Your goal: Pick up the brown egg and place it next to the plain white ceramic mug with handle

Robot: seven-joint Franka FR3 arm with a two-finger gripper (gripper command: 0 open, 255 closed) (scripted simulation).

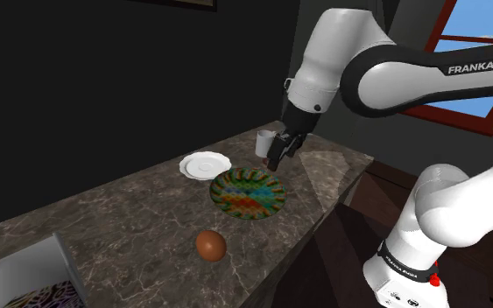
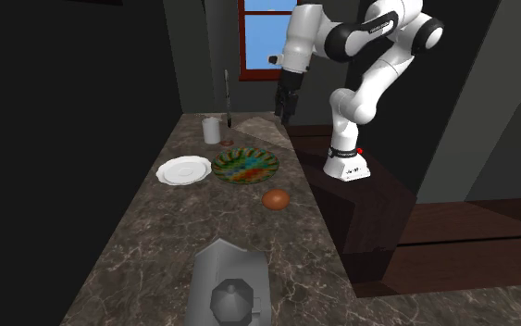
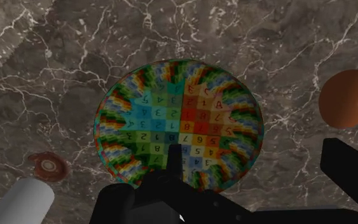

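We see the brown egg [image 1: 210, 246] lying on the counter [image 1: 122, 210], well apart from the gripper [image 1: 275, 162], which hangs over the far rim of a round plate [image 1: 248, 192] near the white mug [image 1: 264, 142]. We can tell that the pincer is open. The egg is smooth and matte. The plate is a patchwork of rainbow squares bearing digits. The counter is dark veined marble, and a red-framed window [image 1: 463, 52] shows blue sky.
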